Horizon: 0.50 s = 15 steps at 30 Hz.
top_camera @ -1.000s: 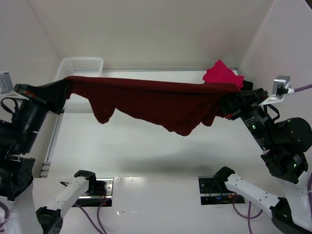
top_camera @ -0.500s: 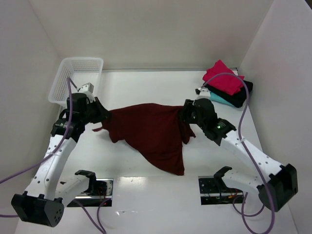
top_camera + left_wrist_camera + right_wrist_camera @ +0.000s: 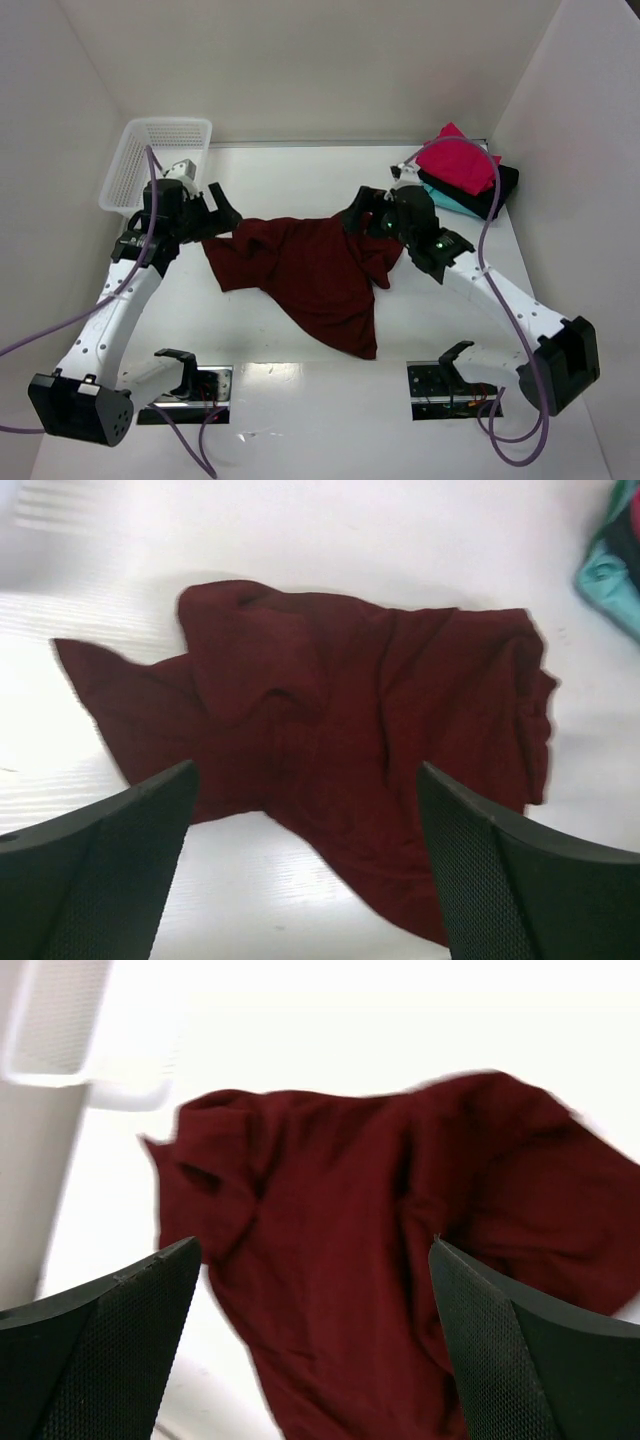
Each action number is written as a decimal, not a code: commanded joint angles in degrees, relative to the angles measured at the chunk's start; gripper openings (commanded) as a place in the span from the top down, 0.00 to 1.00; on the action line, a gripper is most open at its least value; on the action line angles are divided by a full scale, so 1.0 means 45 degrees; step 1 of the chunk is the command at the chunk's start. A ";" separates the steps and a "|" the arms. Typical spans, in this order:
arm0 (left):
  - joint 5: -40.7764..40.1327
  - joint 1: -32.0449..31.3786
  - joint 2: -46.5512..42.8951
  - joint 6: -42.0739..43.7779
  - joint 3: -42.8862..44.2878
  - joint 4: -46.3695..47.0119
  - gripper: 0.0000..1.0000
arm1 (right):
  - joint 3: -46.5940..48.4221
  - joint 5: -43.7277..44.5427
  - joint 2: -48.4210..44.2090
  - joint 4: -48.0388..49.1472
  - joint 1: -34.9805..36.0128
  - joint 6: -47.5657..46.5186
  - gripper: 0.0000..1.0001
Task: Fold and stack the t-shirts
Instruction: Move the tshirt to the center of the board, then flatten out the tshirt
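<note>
The dark maroon t-shirt [image 3: 300, 268] lies crumpled on the table between both arms, also seen in the left wrist view [image 3: 350, 730] and the right wrist view [image 3: 380, 1240]. My left gripper [image 3: 225, 212] hovers at its left edge, open and holding nothing [image 3: 305, 865]. At the shirt's right top edge my right gripper [image 3: 356, 215] is open too, with only cloth below it [image 3: 315, 1350]. Folded pink-red [image 3: 458, 160], teal [image 3: 446, 200] and black [image 3: 497, 188] t-shirts are stacked at the back right.
A white lattice basket [image 3: 150, 150] stands at the back left corner, its rim visible in the right wrist view [image 3: 50, 1030]. White walls close the table on the left, back and right. Purple cables loop from both arms.
Both grippers have opened and let go of the maroon t-shirt. It now lies slack on the table, and its left part has spread out toward the left gripper.
</note>
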 commanded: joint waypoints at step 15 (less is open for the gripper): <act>-0.3924 0.0733 -0.3132 -0.4171 -0.2098 0.1122 0.00 | 0.7083 0.0221 0.8614 0.0193 0.4418 -0.1168 0.00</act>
